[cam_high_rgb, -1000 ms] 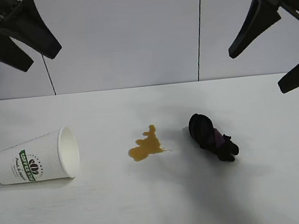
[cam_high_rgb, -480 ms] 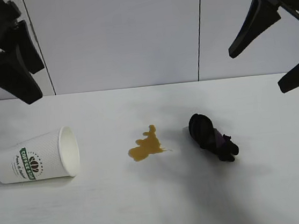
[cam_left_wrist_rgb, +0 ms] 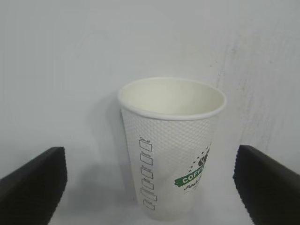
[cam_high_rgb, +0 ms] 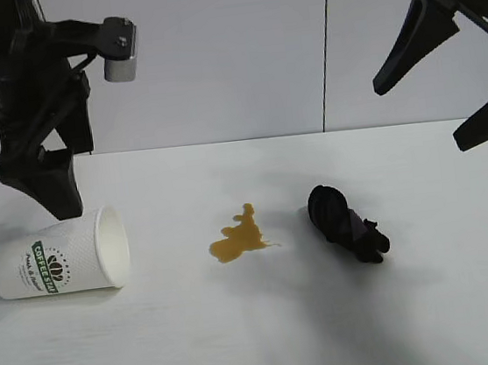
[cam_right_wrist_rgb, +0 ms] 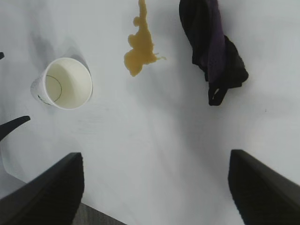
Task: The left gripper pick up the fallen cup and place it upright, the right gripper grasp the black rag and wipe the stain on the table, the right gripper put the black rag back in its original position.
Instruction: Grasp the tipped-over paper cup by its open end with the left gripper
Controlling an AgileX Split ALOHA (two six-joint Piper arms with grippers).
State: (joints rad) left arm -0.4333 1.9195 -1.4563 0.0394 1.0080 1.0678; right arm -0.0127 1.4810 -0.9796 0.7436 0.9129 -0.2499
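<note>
The white paper cup (cam_high_rgb: 54, 257) with its green logo lies on its side at the table's (cam_high_rgb: 262, 339) left, mouth toward the middle. My left gripper (cam_high_rgb: 67, 189) hangs open just above and behind it, not touching. In the left wrist view the cup (cam_left_wrist_rgb: 171, 150) sits between the wide-apart fingers (cam_left_wrist_rgb: 33, 187) of the left gripper (cam_left_wrist_rgb: 149, 157). The amber stain (cam_high_rgb: 237, 236) is at the centre, the crumpled black rag (cam_high_rgb: 347, 223) to its right. My right gripper (cam_high_rgb: 445, 93) stays high at the top right, open and empty; its wrist view shows the cup (cam_right_wrist_rgb: 65, 84), stain (cam_right_wrist_rgb: 139, 47) and rag (cam_right_wrist_rgb: 211, 47) beyond the right gripper (cam_right_wrist_rgb: 157, 164).
A grey panelled wall (cam_high_rgb: 212, 54) stands behind the table. The table's near edge (cam_right_wrist_rgb: 108, 213) shows in the right wrist view. White tabletop lies bare in front of the cup, stain and rag.
The left arm has swung down from the top left corner to just above the fallen cup, jaws still wide. The right arm, cup, stain and rag have not moved.
</note>
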